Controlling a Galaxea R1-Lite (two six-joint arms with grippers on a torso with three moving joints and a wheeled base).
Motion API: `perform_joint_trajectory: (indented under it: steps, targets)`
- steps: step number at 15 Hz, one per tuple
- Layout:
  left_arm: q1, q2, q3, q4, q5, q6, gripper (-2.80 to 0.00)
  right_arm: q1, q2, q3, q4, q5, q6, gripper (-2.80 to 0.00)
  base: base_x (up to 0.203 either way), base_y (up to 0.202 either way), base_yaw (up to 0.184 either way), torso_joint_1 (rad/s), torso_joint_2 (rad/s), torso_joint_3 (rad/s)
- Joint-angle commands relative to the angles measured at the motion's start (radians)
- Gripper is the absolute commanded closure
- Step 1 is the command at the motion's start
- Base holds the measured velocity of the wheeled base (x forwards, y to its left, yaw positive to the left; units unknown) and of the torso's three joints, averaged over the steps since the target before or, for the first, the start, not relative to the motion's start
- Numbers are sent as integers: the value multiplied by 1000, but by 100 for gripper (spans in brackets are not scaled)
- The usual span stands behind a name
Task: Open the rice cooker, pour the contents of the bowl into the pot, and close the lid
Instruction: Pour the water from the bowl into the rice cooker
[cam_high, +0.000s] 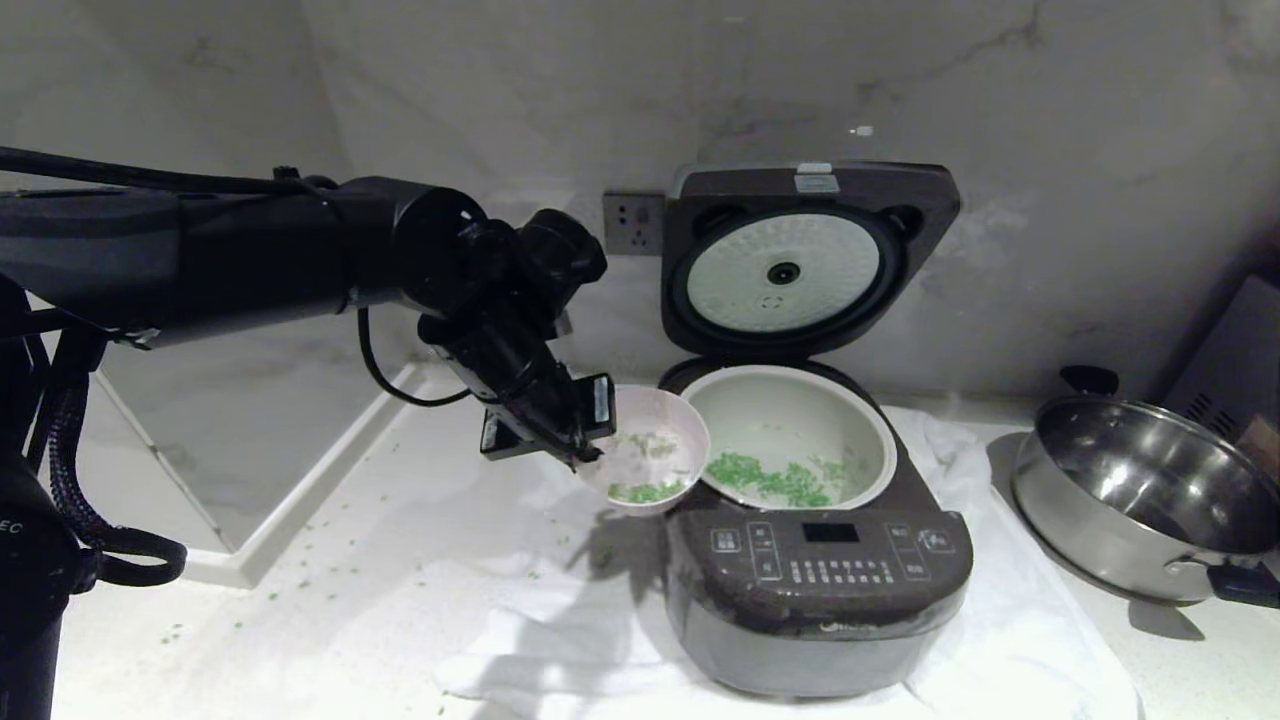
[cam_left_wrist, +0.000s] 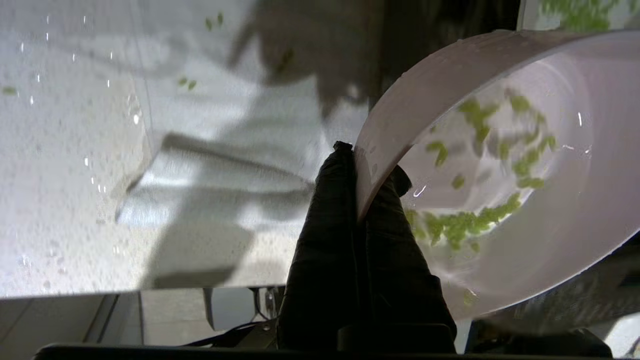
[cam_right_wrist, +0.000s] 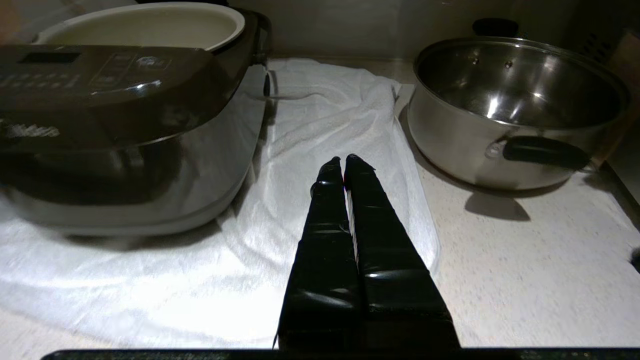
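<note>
Pouring underway: our left end effector (cam_high: 583, 452), clenched on the small pink bowl's (cam_high: 648, 462) rim, tilts it beside the pale inner pot (cam_high: 790, 437), where green bits (cam_high: 775, 480) lie; we judge steeper tipping needed next.

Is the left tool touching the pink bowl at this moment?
Touching. In the left wrist view the left tool is shut on the rim of the bowl, one finger outside the wall and one inside.
</note>
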Motion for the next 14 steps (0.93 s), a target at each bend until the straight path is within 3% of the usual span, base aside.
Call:
perform_joint_trajectory:
  steps: [1,14]
  targets:
    - [-3,-6,1,5,1,-3,0,0,1,0,0,0,0,0,151,0,4,6,10,-2]
    - [-65,9,-5,-61,4,-3,0,0,1,0,0,0,0,0,7,0,0,4,1,-1]
